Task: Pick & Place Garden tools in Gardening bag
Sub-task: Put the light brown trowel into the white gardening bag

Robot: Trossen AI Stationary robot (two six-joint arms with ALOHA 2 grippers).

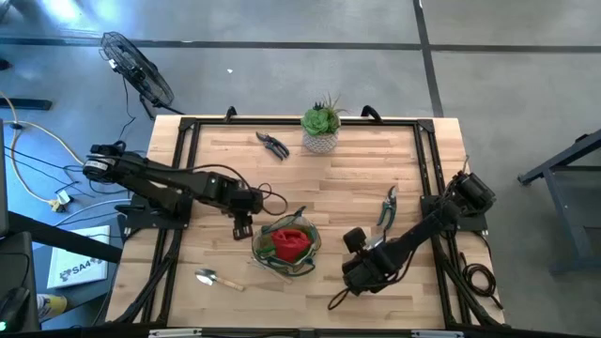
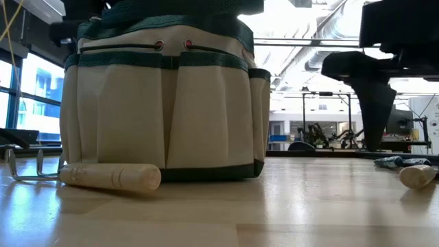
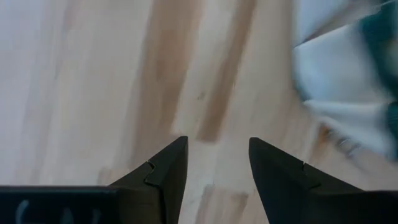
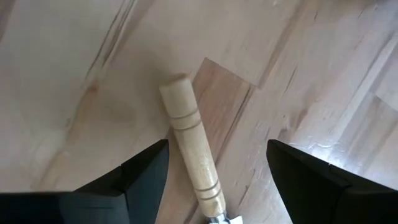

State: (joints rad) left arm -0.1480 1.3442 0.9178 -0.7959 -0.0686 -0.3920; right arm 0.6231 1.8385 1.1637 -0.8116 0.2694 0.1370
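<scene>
Wooden worktop (image 1: 225,160). Near middle of front edge, gardening bag (image 1: 285,246), red item (image 1: 291,240) inside. Just left of bag, left gripper (image 3: 214,168), fingers parted, empty. Right of bag, right gripper (image 4: 217,165), spread wide over wooden-handled tool (image 4: 189,152), not gripping. Green-handled pruner (image 1: 388,207) toward right edge. Second wooden-handled tool (image 1: 214,278) near front-left. Dark shears (image 1: 272,145) near back edge.

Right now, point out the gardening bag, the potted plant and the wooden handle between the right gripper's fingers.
gardening bag (image 2: 164,110), low view, tan front pocket.
potted plant (image 1: 321,120), high view, green leaves.
wooden handle (image 4: 189,146), right wrist view, mid-shaft.
</scene>
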